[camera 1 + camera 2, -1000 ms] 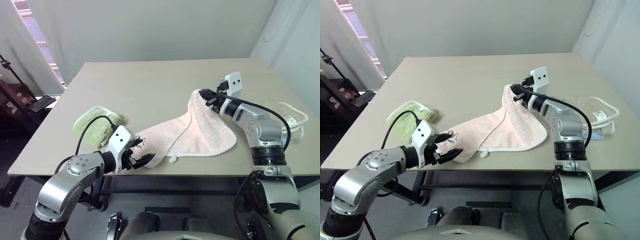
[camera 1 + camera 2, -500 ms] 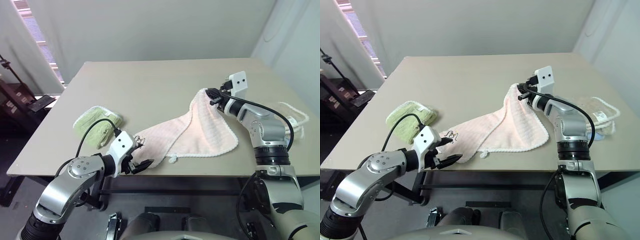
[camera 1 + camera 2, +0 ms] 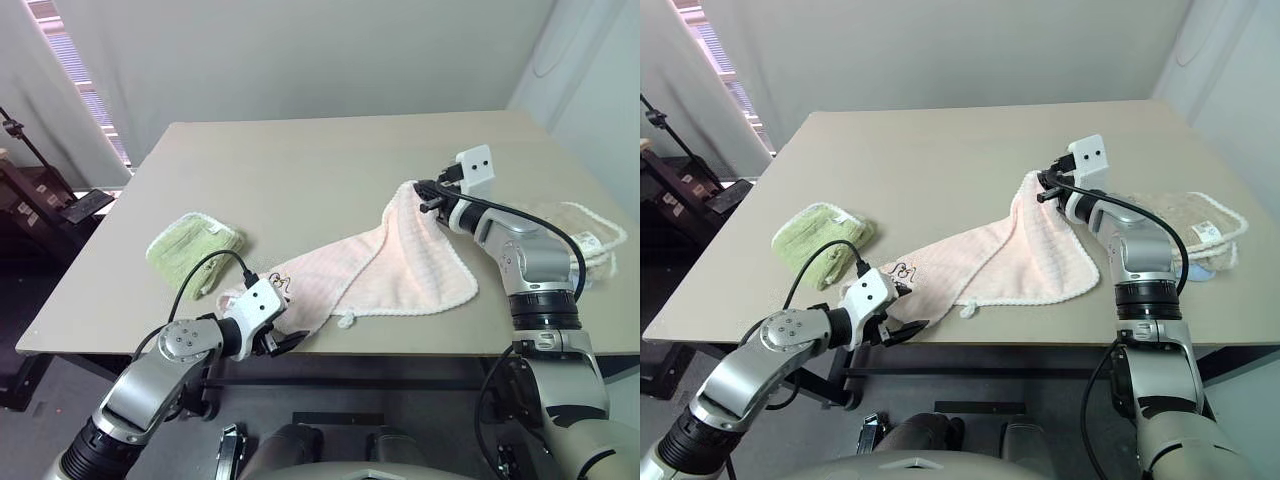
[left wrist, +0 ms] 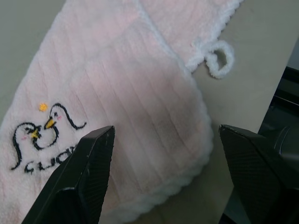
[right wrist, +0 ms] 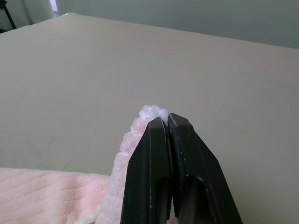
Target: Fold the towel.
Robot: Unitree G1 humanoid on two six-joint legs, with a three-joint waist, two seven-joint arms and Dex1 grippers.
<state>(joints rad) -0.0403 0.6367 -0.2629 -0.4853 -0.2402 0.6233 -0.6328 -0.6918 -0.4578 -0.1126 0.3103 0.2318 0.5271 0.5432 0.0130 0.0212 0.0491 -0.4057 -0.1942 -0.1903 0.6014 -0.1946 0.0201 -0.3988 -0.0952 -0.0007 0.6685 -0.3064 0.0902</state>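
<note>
Pink towel: spread across tabletop, far right corner lifted.
Right gripper: jaws pinching that corner.
Left gripper: jaws open over near-left corner.

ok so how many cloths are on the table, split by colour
pink towel: 1
green cloth: 1
beige towel: 1
total: 3
</note>
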